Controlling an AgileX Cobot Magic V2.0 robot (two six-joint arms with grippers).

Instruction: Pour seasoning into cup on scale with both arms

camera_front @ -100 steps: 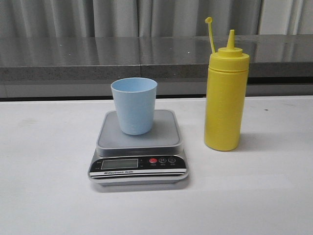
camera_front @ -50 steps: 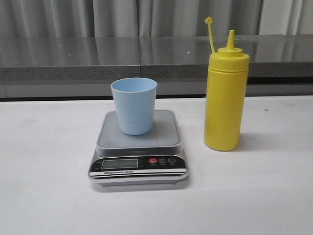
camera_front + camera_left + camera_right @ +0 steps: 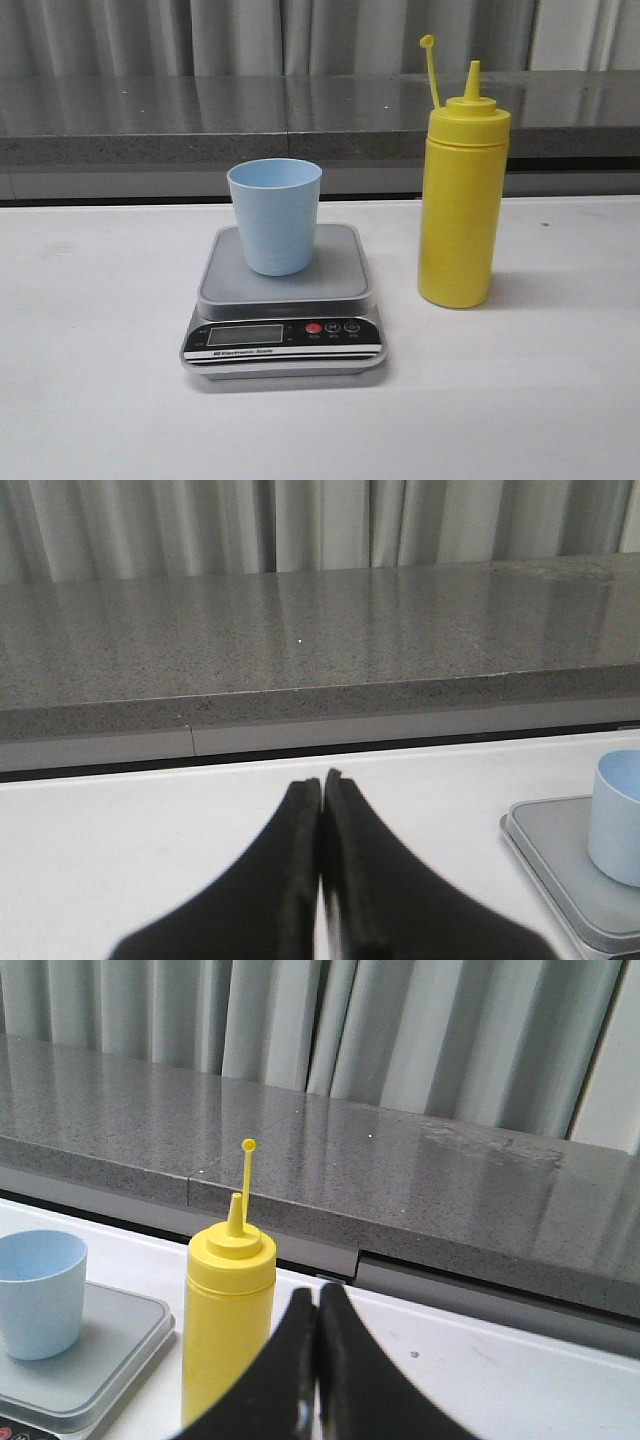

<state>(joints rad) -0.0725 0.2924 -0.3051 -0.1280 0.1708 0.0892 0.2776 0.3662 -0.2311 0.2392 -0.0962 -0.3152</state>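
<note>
The light blue cup (image 3: 274,215) stands upright on the grey platform of the scale (image 3: 285,300) in the front view. The tall yellow seasoning bottle (image 3: 460,195) stands upright on the table just right of the scale, its tethered cap hanging open. Neither arm shows in the front view. My left gripper (image 3: 322,780) is shut and empty, over the table to the left of the scale (image 3: 565,865) and cup (image 3: 620,815). My right gripper (image 3: 318,1292) is shut and empty, close to the bottle (image 3: 228,1320), with the cup (image 3: 38,1292) and scale (image 3: 80,1360) to the left of the bottle.
A grey stone ledge (image 3: 200,120) and a curtain run along the back of the white table (image 3: 100,400). Bare tabletop lies on both sides of the scale and in front of it.
</note>
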